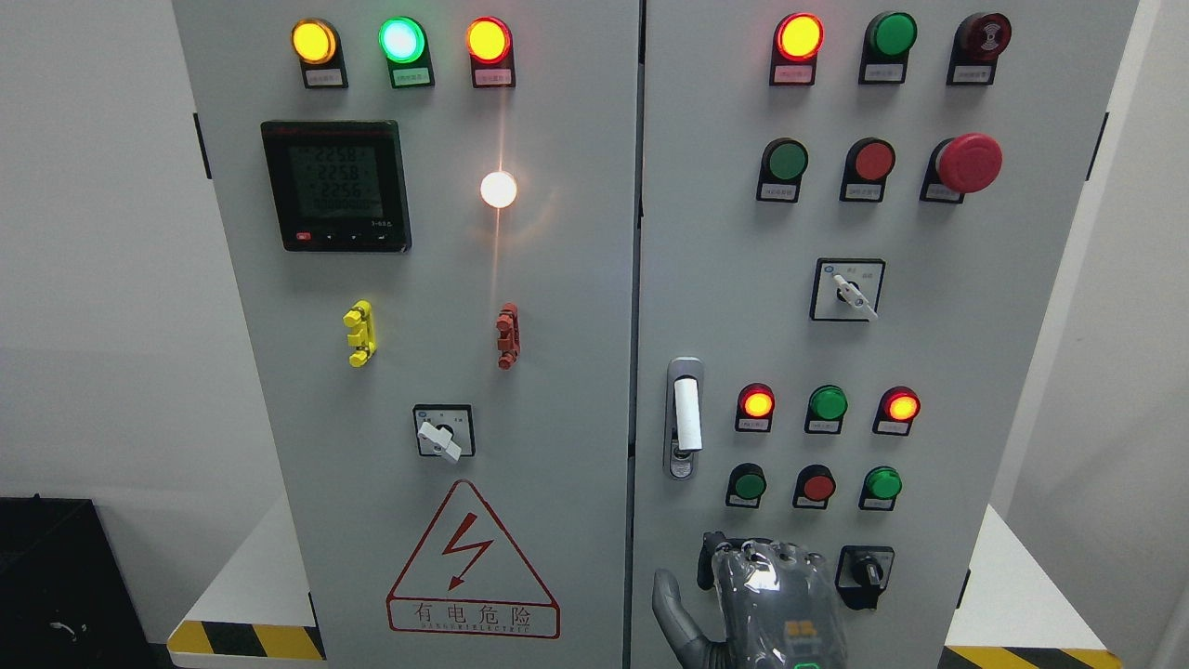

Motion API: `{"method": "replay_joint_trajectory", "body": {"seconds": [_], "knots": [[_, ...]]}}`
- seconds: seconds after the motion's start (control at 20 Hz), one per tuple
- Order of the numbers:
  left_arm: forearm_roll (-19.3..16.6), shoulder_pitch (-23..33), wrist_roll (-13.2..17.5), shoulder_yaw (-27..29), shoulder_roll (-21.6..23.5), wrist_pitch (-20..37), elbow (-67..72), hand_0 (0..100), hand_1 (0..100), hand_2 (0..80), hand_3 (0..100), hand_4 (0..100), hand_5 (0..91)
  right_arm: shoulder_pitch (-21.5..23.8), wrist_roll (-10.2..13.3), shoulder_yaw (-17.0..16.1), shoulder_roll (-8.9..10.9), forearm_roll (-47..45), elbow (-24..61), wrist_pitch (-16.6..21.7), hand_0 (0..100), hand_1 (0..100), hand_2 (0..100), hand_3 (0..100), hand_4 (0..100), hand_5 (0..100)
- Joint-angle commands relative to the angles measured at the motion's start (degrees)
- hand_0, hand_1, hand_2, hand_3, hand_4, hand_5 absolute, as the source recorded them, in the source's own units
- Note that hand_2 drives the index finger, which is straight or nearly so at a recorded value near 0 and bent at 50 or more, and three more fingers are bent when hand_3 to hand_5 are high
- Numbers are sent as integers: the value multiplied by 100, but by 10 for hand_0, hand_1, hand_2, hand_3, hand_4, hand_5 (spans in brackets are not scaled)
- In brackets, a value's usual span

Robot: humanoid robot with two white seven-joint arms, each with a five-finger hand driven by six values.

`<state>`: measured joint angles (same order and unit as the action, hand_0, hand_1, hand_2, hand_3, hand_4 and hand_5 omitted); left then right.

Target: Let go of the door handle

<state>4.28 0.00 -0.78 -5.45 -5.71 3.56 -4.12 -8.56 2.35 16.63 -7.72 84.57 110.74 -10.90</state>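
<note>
The door handle (687, 413) is a white upright lever in a silver plate, at the left edge of the cabinet's right door (929, 344). A keyhole sits just under it. My right hand (752, 595) comes up from the bottom edge, grey with a shiny cover. It is below the handle and apart from it, in front of the lower part of the door. Its thumb (667, 609) sticks out to the left, its fingers are curled closed, and it holds nothing. My left arm does not show.
The closed left door (418, 372) carries a meter (336, 184), lamps, a rotary switch (443, 432) and a warning triangle. The right door has push buttons, a red emergency stop (968, 163) and rotary switches (865, 569) close to my hand. A black box (56, 576) stands at the lower left.
</note>
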Motion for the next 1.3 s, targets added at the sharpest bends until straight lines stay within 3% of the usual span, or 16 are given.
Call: {"method": "replay_joint_trajectory", "body": {"seconds": [0.0,0.15,0.55,0.7,1.25], "knots": [[-6,97,-1,0,0,5,-1,120,556,0,0,0,0,-6,-41,-19,7,7,255,-9,455,274,949,1000,1000,977],[2,97,-1,0,0,5,-1,120,556,0,0,0,0,-85,-182,-19,7,7,246,-9,419,271,968,1000,1000,991],[2,97,-1,0,0,5,-1,120,556,0,0,0,0,-550,-217,-1,16,42,62,-18,378,274,973,1000,1000,994],[-6,97,-1,0,0,5,-1,120,556,0,0,0,0,-726,-445,-1,16,60,-52,-26,375,274,967,1000,1000,993],[-6,97,-1,0,0,5,-1,120,556,0,0,0,0,-1095,-419,-72,34,69,-290,-97,351,270,951,1000,1000,971]]}}
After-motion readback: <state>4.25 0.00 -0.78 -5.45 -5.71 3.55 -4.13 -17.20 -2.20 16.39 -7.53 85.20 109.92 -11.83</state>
